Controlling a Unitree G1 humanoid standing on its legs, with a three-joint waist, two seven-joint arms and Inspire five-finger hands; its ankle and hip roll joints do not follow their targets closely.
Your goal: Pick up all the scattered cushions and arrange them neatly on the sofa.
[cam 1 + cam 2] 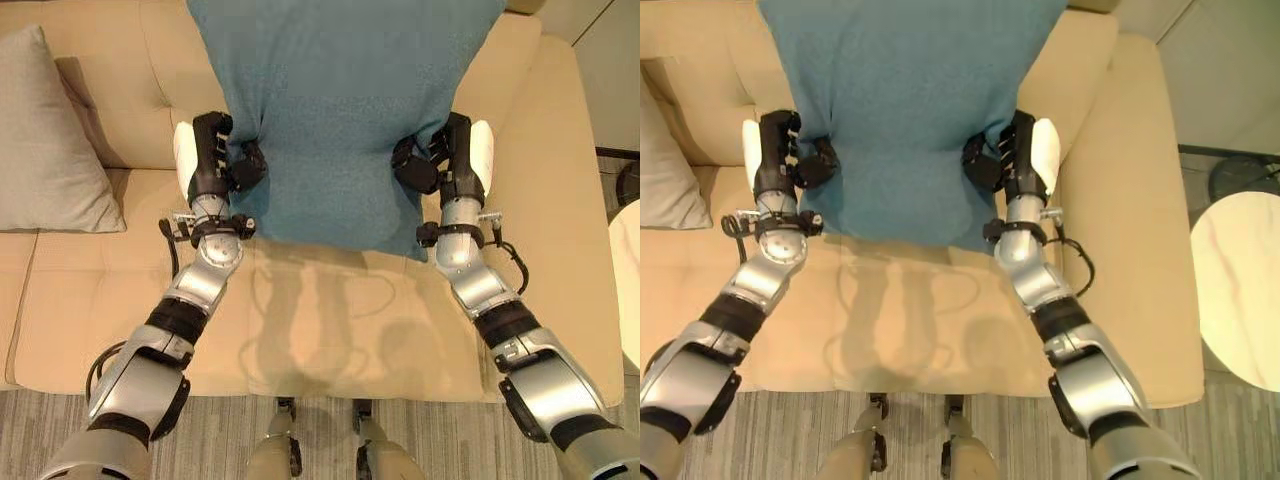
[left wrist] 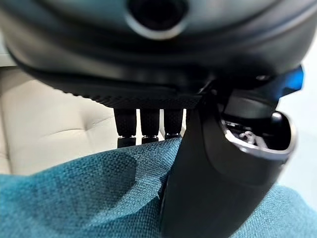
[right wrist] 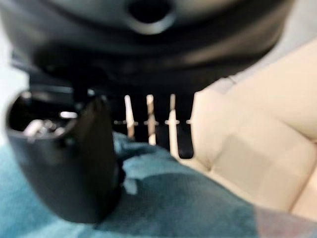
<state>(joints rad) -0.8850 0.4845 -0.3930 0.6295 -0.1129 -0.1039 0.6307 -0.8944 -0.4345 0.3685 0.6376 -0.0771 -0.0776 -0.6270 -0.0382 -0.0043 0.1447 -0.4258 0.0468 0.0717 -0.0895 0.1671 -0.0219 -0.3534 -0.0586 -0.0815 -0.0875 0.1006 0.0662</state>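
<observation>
The left hand (image 1: 215, 160) and right hand (image 1: 447, 160) pinch the teal cushion's (image 1: 340, 110) side edges above the sofa's (image 1: 330, 330) bare front seat; a grey cushion (image 1: 45, 140) rests at its left end.

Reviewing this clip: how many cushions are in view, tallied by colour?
Teal cushion, held between the left robot hand and the right robot hand over the sofa: 1
Grey cushion, leaning against the sofa's backrest on the robot's left: 1
Total: 2
</observation>
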